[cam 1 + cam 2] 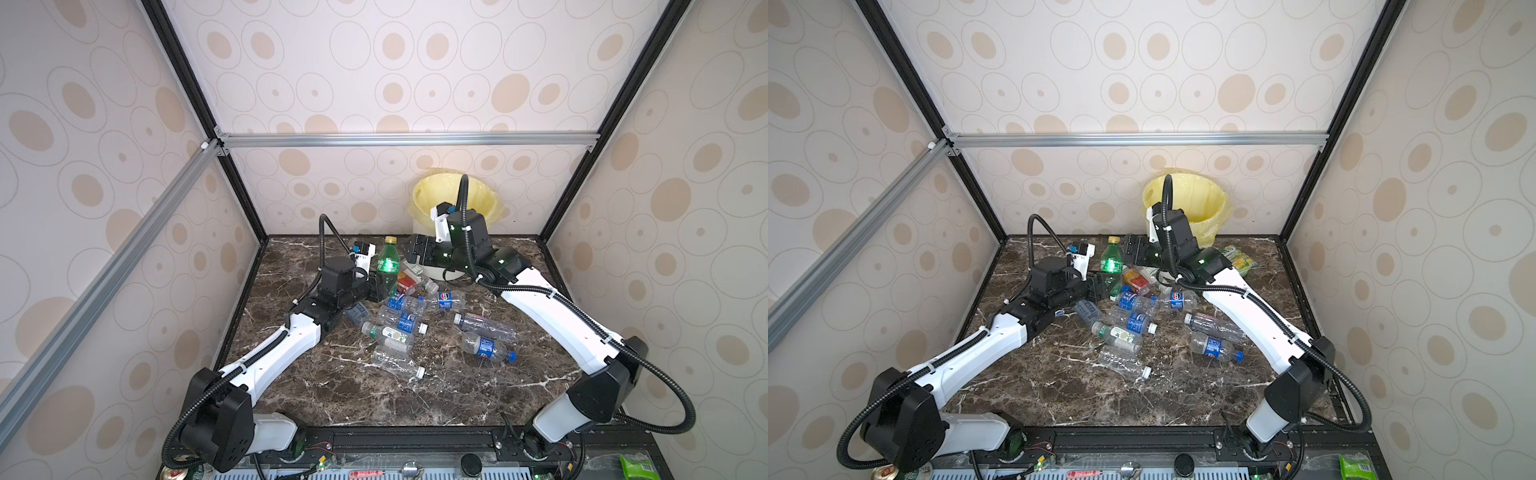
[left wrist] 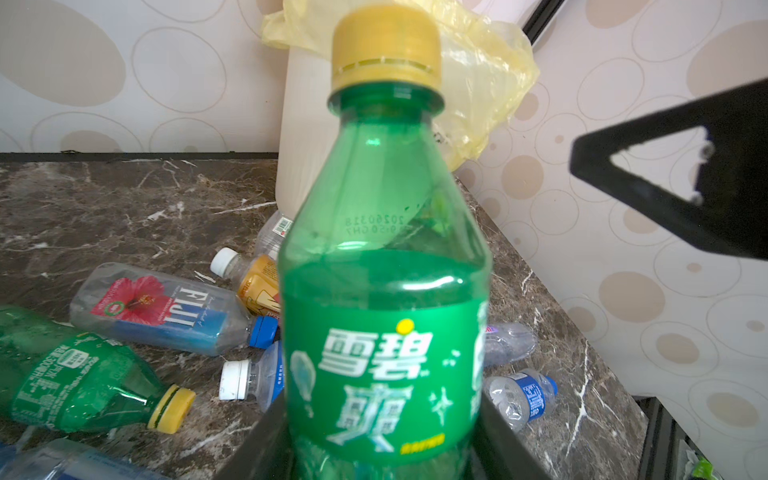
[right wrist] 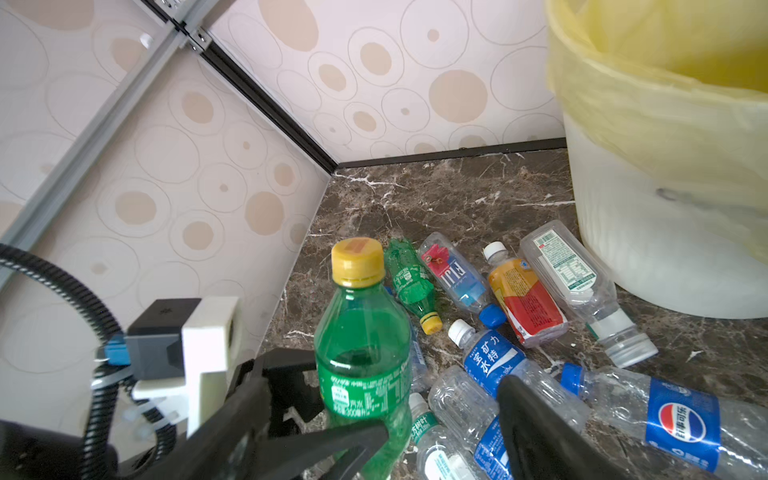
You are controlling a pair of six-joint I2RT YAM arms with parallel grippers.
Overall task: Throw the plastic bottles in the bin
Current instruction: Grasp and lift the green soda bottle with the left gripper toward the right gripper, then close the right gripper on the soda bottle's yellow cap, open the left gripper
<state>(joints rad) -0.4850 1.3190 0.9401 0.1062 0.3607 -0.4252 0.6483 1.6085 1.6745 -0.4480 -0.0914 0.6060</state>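
The left gripper (image 1: pixel 380 288) clamps the upright green bottle (image 1: pixel 388 261) low on its labelled body, likely light, crushable and slick, while the right gripper (image 1: pixel 416 248) hangs open.

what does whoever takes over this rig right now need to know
Grippers: left gripper shut on the green bottle, held upright; right gripper open and empty, its fingers close beside that bottle.
Things: bin at the back of the table; other bottles lie piled mid-table.
Done: one bottle gripped; none visible in the bin.
Left: bin the held bottle, then the pile.
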